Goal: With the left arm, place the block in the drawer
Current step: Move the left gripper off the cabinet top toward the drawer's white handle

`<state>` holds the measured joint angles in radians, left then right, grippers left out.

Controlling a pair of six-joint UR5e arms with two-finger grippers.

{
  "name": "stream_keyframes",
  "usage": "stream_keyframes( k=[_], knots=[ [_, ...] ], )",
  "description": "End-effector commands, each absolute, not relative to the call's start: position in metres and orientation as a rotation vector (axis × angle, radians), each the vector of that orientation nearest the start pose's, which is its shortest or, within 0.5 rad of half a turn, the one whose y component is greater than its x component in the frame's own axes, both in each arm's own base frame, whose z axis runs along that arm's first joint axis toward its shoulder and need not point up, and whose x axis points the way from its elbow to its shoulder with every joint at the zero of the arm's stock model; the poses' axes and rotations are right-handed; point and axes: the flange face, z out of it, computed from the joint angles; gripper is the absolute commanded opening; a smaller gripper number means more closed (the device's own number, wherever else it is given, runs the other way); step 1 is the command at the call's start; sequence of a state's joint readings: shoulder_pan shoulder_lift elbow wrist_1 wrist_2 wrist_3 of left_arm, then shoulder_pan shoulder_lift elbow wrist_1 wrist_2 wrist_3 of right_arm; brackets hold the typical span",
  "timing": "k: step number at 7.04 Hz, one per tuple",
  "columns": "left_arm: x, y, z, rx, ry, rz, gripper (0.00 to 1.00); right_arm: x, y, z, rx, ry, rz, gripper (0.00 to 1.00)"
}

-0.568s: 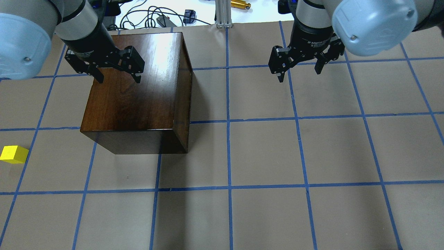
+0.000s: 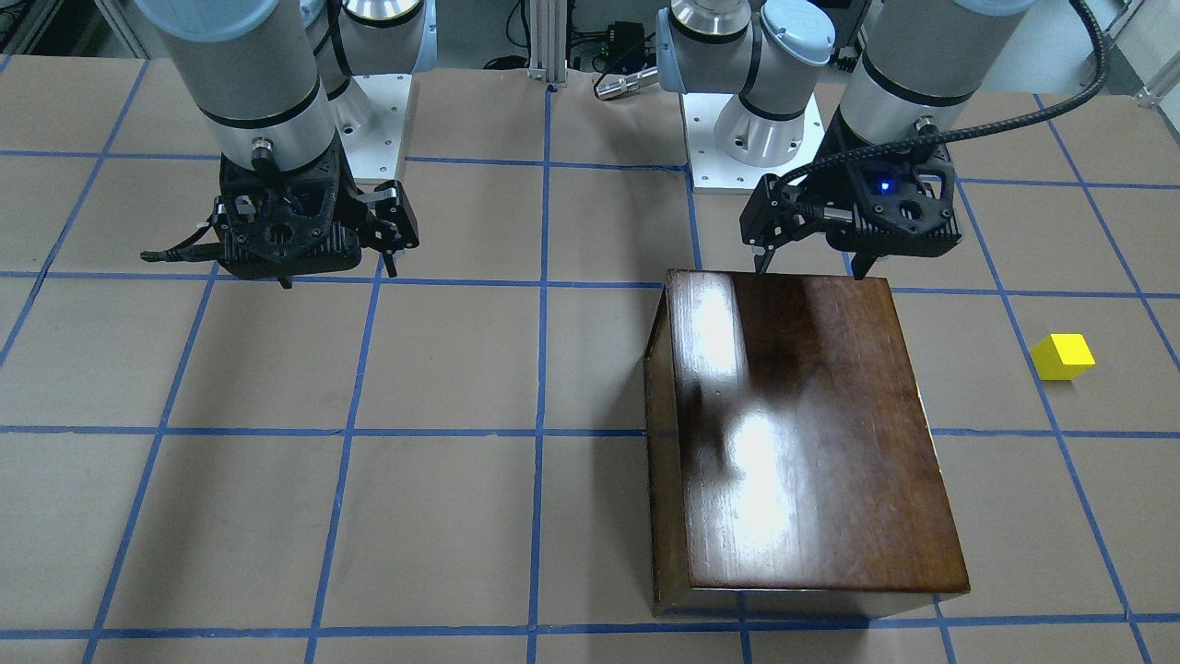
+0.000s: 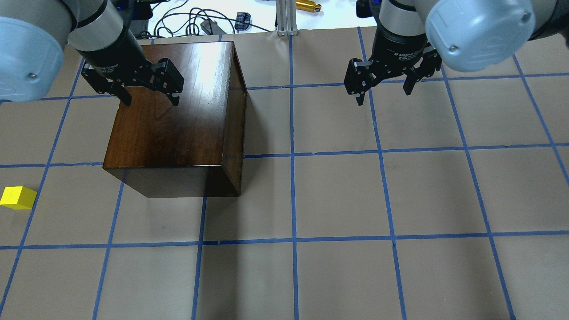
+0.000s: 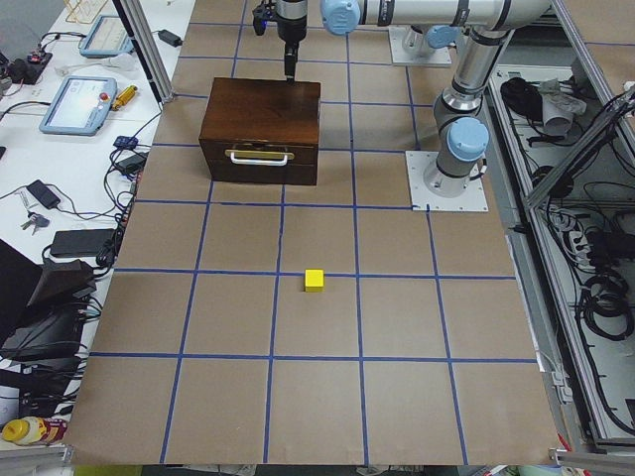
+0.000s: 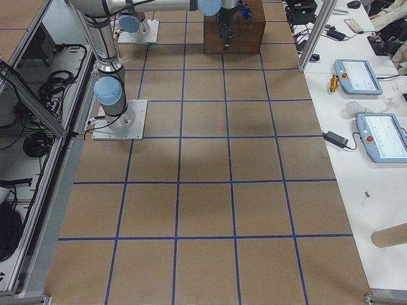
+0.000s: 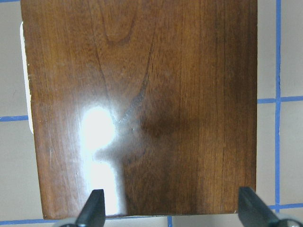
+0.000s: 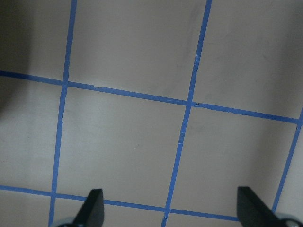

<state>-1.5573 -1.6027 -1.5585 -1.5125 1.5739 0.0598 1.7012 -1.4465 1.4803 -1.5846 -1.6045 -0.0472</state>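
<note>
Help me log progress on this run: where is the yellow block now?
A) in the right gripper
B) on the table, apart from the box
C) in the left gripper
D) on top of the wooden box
B: the block lies on the table, apart from the wooden box, while the left gripper hangs open over the box top.

Table (image 3: 338,195) covered in tan paper, with a blue tape grid (image 3: 293,155). White bench (image 5: 388,210) along the far side holds teach pendants (image 5: 359,76) and loose black cables (image 3: 178,18). Aluminium post (image 3: 284,18) at the far edge. Coiled cable bundles (image 4: 595,297) on the near side.
</note>
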Motion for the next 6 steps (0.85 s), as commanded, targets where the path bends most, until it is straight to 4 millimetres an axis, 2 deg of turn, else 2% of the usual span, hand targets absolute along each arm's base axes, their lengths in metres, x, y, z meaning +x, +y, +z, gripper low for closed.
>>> stream_keyframes(
  k=[1, 4, 5, 6],
  knots=[
    [-0.126, -0.511, 0.484, 0.072, 3.136, -0.060, 1.00, 0.199, -0.521, 0.469, -0.280, 3.164, 0.029, 1.00],
    [-0.124, -0.511, 0.485, 0.070, 3.136, -0.062, 1.00, 0.199, -0.521, 0.469, -0.280, 3.164, 0.029, 1.00],
    [-0.120, -0.512, 0.485, 0.070, 3.135, -0.062, 1.00, 0.199, -0.521, 0.469, -0.280, 3.164, 0.029, 1.00],
    [-0.103, -0.516, 0.485, 0.027, 3.135, -0.064, 1.00, 0.199, -0.521, 0.469, -0.283, 3.163, 0.029, 1.00]
  ],
)
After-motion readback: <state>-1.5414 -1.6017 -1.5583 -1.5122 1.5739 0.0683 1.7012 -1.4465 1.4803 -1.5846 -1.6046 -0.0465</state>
